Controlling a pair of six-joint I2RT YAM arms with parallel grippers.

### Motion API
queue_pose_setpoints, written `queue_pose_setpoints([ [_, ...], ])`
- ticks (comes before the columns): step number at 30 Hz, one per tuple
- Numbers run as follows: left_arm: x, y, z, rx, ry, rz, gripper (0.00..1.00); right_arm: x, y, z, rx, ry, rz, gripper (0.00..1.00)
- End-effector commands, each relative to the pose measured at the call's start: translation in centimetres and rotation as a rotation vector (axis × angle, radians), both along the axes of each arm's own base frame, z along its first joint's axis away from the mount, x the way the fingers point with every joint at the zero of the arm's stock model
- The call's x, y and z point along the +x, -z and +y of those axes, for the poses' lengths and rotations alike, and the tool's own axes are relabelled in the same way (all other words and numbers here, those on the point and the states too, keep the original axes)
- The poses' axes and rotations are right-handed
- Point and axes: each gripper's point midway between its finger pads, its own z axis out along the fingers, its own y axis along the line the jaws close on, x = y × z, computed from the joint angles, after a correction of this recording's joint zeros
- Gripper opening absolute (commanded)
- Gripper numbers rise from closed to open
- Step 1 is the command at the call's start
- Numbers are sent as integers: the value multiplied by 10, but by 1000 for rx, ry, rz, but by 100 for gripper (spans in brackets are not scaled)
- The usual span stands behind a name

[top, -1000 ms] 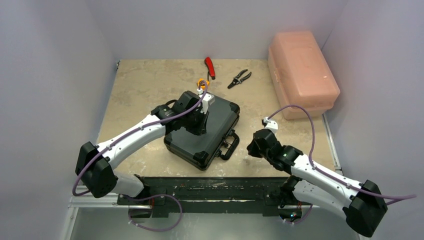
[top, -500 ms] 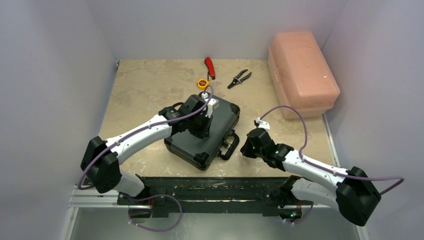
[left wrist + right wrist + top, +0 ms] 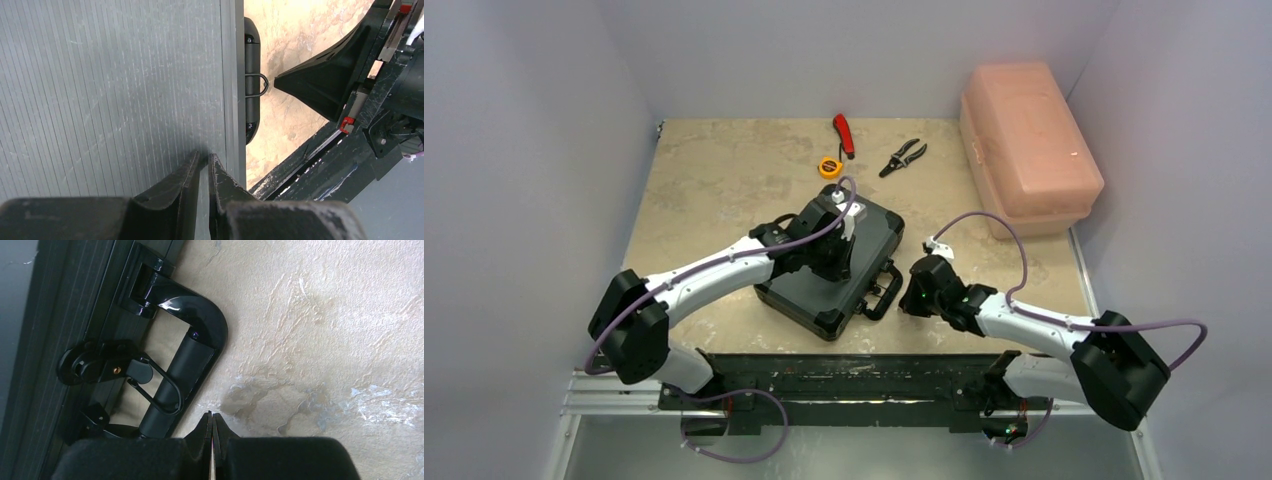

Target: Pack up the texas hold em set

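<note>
a pink plastic box (image 3: 1029, 150) sits far right on the beige table (image 3: 714, 180); a red-handled tool (image 3: 843, 135), pliers (image 3: 904, 157) and a yellow tape measure (image 3: 829, 167) lie near the back.

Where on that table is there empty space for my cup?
The widest bare patch of table lies far left, between the left wall and the black case. A smaller one sits between the case and the pink box. Crowded: the far middle with tape measure and pliers, and the case handle, where the right tool is.

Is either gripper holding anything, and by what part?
Nothing is held. The left gripper is shut over the briefcase lid; the right gripper is shut, empty, beside its handle.
</note>
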Motion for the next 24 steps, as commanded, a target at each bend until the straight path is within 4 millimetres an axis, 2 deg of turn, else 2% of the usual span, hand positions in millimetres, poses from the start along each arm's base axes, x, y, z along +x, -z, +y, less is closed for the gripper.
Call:
queue_pose_setpoints([
  [1,-23,28,10,30,-7,76,11,16,-19,17,49,-18,-56,0],
  [8,-42,49,20,35,-21,118,10,22,-23,22,45,-27,-64,0],
  [24,-61,66,36,56,-33,145,9,26,-26,29,51,-40,-60,0],
])
